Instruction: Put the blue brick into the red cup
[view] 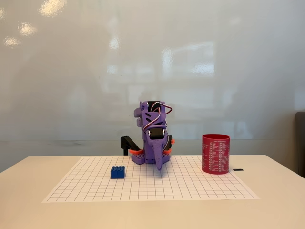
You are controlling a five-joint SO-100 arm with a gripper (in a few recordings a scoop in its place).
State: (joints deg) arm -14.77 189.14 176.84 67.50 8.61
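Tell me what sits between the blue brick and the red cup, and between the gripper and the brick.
In the fixed view the blue brick lies left on the grid mat and the red cup stands at right. The purple arm's downward-pointing gripper hangs between them, seemingly farther back. Nothing visible lies between gripper and brick.

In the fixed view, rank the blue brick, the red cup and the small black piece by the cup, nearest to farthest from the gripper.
Measured from the gripper:
1. blue brick, to its left on the grid.
2. red cup, to its right.
3. small black piece, right of the cup.
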